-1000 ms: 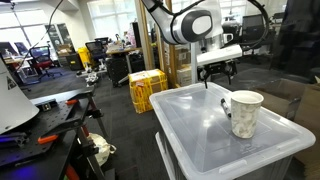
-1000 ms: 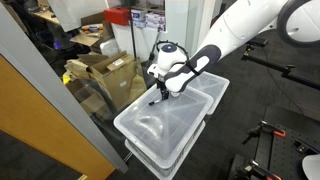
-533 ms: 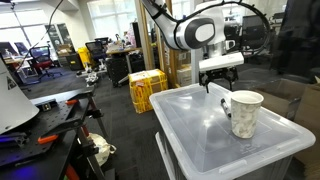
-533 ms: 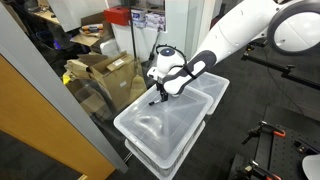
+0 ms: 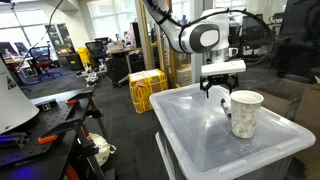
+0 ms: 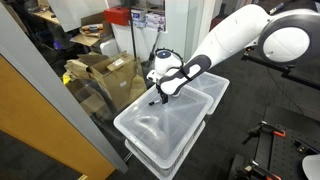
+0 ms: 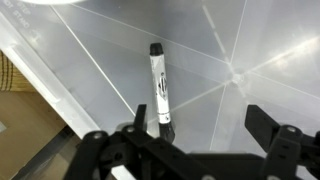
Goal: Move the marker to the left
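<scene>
The marker (image 7: 158, 85) is a slim pen with a white barrel and black ends. It lies flat on the translucent bin lid (image 7: 250, 50). My gripper (image 7: 200, 120) is open just above the lid, and the marker's near end lies between the jaws, close to the left finger (image 7: 138, 115). In both exterior views the gripper (image 5: 219, 90) (image 6: 160, 95) hangs over the lid's far part (image 5: 190, 130). The white speckled paper cup (image 5: 244, 113) stands upright just beside it. The marker is visible beneath the gripper in the exterior views.
The lid covers a stack of clear plastic bins (image 6: 160, 140), with a second bin (image 6: 208, 90) alongside. Yellow crates (image 5: 146, 88) and cardboard boxes (image 6: 110, 70) sit on the floor beyond. A cluttered workbench (image 5: 40, 120) stands at the side.
The gripper has moved lower over the lid. The jaws have stayed open. The cup has not moved.
</scene>
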Controlling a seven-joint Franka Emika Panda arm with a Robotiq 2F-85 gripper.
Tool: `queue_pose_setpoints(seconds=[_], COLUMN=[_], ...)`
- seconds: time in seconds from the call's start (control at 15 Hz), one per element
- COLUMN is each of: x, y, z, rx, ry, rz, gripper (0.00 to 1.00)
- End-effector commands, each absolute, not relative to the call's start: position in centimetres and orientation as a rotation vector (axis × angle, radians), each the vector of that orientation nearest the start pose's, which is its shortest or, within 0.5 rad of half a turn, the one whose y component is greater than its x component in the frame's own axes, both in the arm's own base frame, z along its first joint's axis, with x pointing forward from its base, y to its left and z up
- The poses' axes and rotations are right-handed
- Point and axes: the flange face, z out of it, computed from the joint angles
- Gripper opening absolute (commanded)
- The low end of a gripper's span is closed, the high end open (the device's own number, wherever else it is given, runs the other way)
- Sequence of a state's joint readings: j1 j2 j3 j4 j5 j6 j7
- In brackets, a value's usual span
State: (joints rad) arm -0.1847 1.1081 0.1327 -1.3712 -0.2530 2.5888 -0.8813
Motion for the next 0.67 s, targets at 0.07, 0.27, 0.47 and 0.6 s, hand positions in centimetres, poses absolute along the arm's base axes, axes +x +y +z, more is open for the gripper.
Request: queue_pose_setpoints(seconds=[0.07, 0.27, 0.47, 0.6], x=[73.1, 73.6, 73.9, 74.1], y=[-5.6, -5.7, -5.7, -5.7], z=[4.8, 4.2, 3.4, 3.0], rx=[-2.833, -2.827, -2.804, -2.791], ry=[-1.484, -1.505, -1.540, -1.552], rz=[-0.120, -0.104, -0.067, -0.044], gripper=[1.00, 1.00, 1.00, 1.00])
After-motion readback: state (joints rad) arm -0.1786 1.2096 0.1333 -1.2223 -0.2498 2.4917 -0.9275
